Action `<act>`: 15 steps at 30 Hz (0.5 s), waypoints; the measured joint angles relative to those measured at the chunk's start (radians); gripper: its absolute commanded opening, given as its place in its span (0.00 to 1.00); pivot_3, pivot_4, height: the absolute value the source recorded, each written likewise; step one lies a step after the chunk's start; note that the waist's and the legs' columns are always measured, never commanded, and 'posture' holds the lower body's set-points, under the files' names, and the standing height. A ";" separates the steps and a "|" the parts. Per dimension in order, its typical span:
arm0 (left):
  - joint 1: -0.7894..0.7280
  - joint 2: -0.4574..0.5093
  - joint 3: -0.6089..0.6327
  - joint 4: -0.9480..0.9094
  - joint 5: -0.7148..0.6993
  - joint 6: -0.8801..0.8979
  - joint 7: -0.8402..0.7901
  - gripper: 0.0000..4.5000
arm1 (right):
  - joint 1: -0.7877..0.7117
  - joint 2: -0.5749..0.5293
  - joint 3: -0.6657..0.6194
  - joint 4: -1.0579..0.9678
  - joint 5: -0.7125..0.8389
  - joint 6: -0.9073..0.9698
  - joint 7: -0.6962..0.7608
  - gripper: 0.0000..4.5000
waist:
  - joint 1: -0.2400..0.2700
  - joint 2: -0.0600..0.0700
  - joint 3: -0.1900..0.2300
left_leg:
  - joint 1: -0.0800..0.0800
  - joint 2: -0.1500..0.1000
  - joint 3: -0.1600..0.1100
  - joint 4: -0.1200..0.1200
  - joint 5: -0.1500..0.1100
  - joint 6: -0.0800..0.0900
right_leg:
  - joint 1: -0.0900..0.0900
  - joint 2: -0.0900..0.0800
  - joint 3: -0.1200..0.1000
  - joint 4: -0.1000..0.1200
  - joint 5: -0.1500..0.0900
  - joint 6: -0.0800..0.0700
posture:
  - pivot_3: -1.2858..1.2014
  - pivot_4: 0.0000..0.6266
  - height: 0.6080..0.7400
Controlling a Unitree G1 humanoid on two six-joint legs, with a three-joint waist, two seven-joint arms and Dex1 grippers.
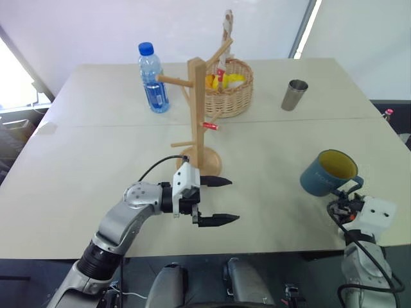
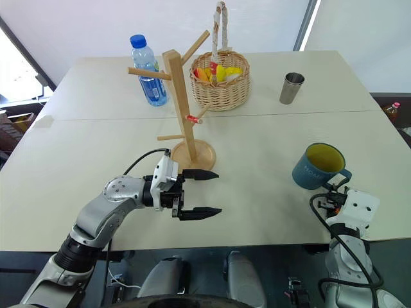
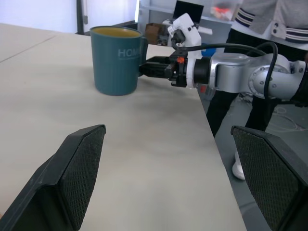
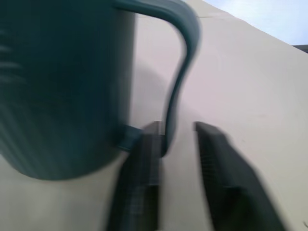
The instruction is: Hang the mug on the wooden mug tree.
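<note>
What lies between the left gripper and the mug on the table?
Only bare tabletop separates the left gripper from the mug, clearest in the head views.

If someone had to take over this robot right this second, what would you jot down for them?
Right gripper: at the table's right edge, fingers either side of the mug's handle, closing on it; grip looks unfinished.
Left gripper: open, holding nothing, hovering over the table in front of the wooden mug tree.
The mug stands upright on the table, well right of the tree.
Done: reached the handle.
Left: confirm the grip, lift, carry the mug across, hook its handle on a peg.
</note>
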State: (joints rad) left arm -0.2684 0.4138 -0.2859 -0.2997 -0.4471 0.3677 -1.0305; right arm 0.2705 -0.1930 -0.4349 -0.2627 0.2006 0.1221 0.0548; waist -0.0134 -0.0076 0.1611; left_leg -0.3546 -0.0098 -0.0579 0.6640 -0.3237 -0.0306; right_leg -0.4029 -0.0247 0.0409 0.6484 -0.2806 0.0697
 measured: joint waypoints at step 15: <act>0.043 0.019 0.070 0.037 0.006 -0.042 0.044 1.00 | 0.085 -0.226 0.205 -0.160 -0.199 -0.096 0.208 0.00 | -0.002 0.000 0.000 | 0.000 0.000 0.000 0.000 0.000 0.000 | 0.000 0.001 0.000 0.000 0.000 0.000 | 0.52 0.24 1.00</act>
State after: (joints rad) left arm -0.2259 0.4328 -0.2158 -0.2629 -0.4409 0.3259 -0.9863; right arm 0.3551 -0.4195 -0.2300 -0.4224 0.0016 0.0261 0.2631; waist -0.0156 -0.0073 0.1612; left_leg -0.3543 -0.0098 -0.0580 0.6640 -0.3237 -0.0305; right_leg -0.4031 -0.0240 0.0409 0.6483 -0.2806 0.0699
